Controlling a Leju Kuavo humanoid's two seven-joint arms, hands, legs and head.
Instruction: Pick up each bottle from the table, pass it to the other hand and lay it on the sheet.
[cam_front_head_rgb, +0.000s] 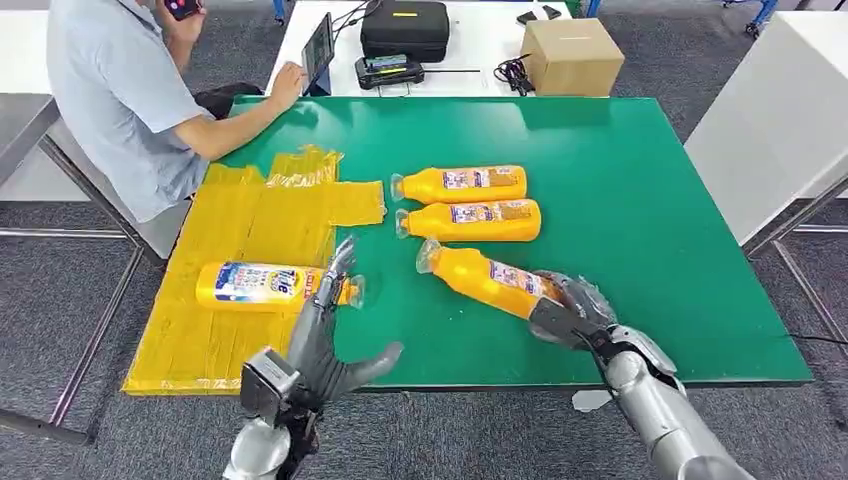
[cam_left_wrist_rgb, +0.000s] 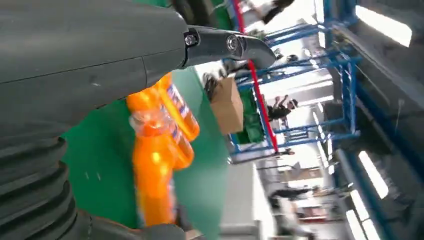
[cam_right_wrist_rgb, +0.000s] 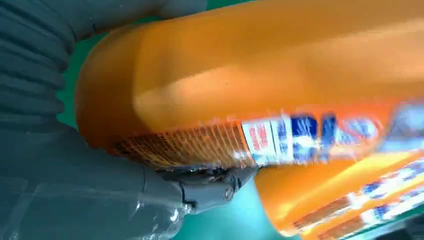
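One bottle (cam_front_head_rgb: 262, 286) lies on the yellow sheet (cam_front_head_rgb: 240, 230), lower left. The right hand (cam_front_head_rgb: 566, 305) grips the base of a tilted bottle (cam_front_head_rgb: 484, 278), centre; the left hand (cam_front_head_rgb: 325, 335) is spread, holding nothing. Two bottles (cam_front_head_rgb: 465, 202) wait on the table (cam_front_head_rgb: 650, 200), upper centre.

Beyond the green table (cam_front_head_rgb: 640, 250) we see a white table (cam_front_head_rgb: 480, 45) carrying a cardboard box (cam_front_head_rgb: 572, 56), a black case (cam_front_head_rgb: 405, 28), a black handheld device (cam_front_head_rgb: 388, 71), a tangle of black cable (cam_front_head_rgb: 514, 72) and an upright tablet (cam_front_head_rgb: 318, 50). At the far left corner 1 person in a light blue shirt (cam_front_head_rgb: 115, 90) sits, a hand (cam_front_head_rgb: 288, 84) touching the tablet, a phone (cam_front_head_rgb: 181, 8) raised in the other.
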